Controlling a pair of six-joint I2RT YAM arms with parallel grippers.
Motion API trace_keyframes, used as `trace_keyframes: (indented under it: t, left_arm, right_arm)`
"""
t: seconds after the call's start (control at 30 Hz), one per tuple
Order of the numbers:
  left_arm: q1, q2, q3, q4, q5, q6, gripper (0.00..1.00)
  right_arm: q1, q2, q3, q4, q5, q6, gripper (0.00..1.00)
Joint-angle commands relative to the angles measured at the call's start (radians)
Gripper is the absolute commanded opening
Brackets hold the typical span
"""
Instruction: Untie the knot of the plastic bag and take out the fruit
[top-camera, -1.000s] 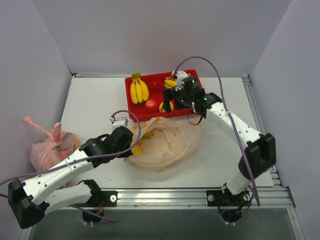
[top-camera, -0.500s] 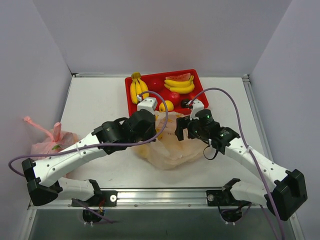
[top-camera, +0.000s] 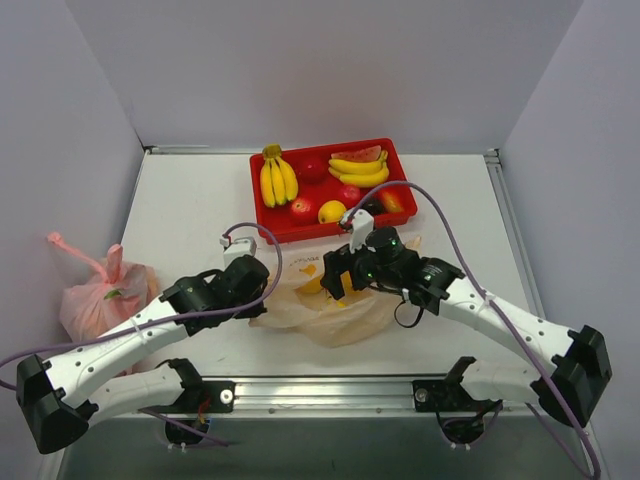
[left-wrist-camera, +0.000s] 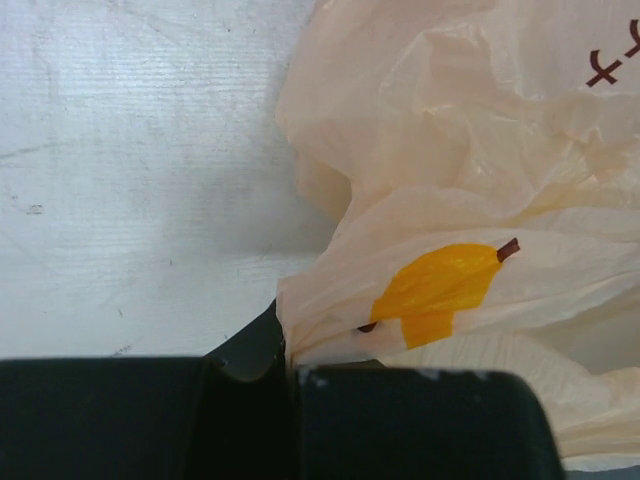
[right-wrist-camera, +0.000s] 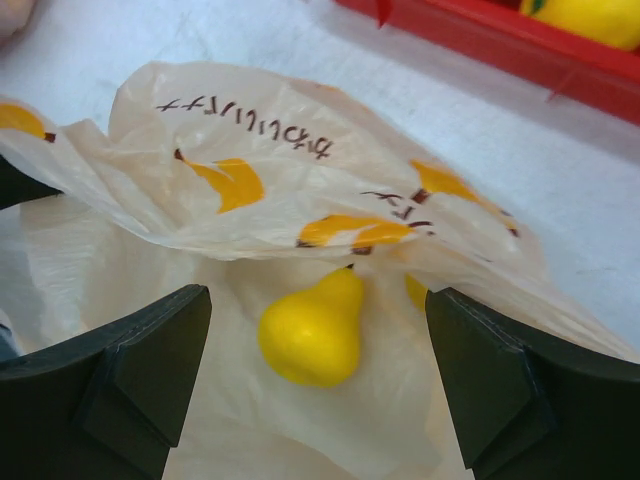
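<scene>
The peach-orange plastic bag (top-camera: 345, 312) lies crumpled at the table's middle, its mouth open toward the tray. No knot shows on it. My left gripper (top-camera: 260, 290) is shut on the bag's left edge, and the film (left-wrist-camera: 330, 320) is pinched between its jaws (left-wrist-camera: 287, 362). My right gripper (top-camera: 335, 275) hovers over the bag's mouth, open and empty (right-wrist-camera: 320, 385). A yellow pear-shaped fruit (right-wrist-camera: 312, 330) lies inside the bag between the open fingers (right-wrist-camera: 130, 370), not touched. A second yellow piece (right-wrist-camera: 415, 290) peeks from under the film.
The red tray (top-camera: 268, 228) stands behind the bag with a banana bunch (top-camera: 277, 180), a red apple (top-camera: 303, 208), a yellow fruit (top-camera: 331, 211), more bananas and a watermelon slice (top-camera: 360, 160). A pink knotted bag (top-camera: 100, 290) sits at the left edge.
My right gripper came from the tray to the bag's mouth, open. My left gripper swung toward the tray, then drew back left and nearer with the bag's edge.
</scene>
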Motion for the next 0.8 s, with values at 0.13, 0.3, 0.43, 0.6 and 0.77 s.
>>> trace_keyframes:
  t: [0.13,0.3,0.43,0.6,0.77]
  left_arm:
    - [-0.004,-0.011,0.004,0.037,0.053,-0.052,0.31]
    - [-0.013,0.018,0.014,0.107,0.088,-0.048,0.77]
    - [-0.027,0.075,0.037,0.163,0.125,-0.049,0.92]
    - [-0.06,0.136,0.07,0.206,0.127,-0.054,0.94]
    - [-0.071,0.187,0.075,0.235,0.137,-0.06,0.94]
  right_arm:
    - [0.056,0.184,0.042,-0.027,-0.086,0.117,0.91]
    - [0.075,0.177,0.016,-0.07,0.041,0.138,0.91]
    - [0.078,0.152,0.019,-0.109,0.117,0.121,0.93]
    - [0.099,0.174,0.039,-0.198,0.114,0.094,0.97]
    - [0.085,0.194,0.034,-0.233,0.155,0.123,0.98]
